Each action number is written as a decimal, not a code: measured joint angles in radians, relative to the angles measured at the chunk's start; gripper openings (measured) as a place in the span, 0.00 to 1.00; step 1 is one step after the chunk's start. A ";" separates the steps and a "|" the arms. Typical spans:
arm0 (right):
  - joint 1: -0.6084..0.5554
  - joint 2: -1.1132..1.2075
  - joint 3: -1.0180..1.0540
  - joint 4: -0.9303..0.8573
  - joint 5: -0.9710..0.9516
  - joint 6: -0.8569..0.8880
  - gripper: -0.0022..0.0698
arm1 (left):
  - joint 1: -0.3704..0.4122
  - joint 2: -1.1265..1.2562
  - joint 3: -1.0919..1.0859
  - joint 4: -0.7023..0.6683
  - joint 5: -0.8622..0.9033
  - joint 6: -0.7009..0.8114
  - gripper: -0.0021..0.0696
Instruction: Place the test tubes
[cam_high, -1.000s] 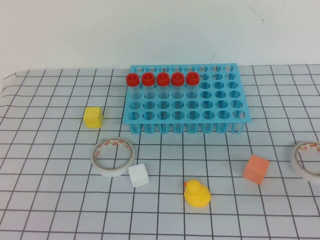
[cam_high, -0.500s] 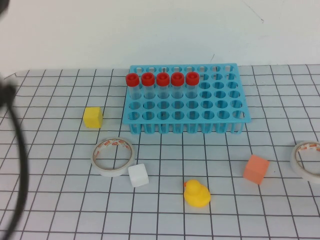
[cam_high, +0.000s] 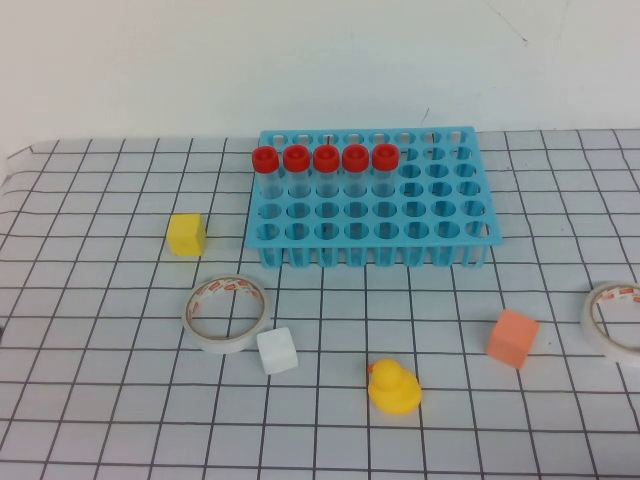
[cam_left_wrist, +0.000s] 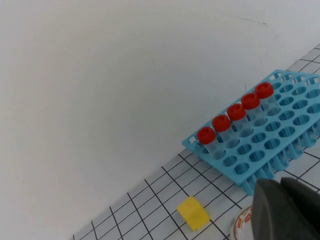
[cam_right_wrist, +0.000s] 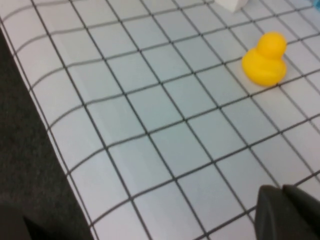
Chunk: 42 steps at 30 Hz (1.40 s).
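Five tubes (cam_high: 325, 160) stand beyond left gripper (cam_left_wrist: 281, 200), far from right gripper (cam_right_wrist: 284, 205).

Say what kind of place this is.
Likely a robot-manipulation test bench: grid-printed table, blue rack holding five red-capped test tubes, a toy duck as clutter. Left pincer raised at the table's left, right pincer over its near edge, both shut.

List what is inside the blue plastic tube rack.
Five clear red-capped test tubes stand in one row of the rack; other holes look empty. Its walls hide the tube bottoms. Left gripper and right gripper, shut, are away from it.
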 joint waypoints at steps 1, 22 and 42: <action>0.000 0.000 0.008 0.000 0.000 0.000 0.03 | 0.000 -0.022 0.018 0.000 0.002 0.000 0.03; 0.000 0.000 0.025 0.000 0.104 0.000 0.03 | 0.000 -0.203 0.152 -0.027 0.104 -0.021 0.03; 0.000 0.000 0.025 0.000 0.104 0.000 0.03 | 0.081 -0.310 0.532 -0.148 -0.405 -0.053 0.03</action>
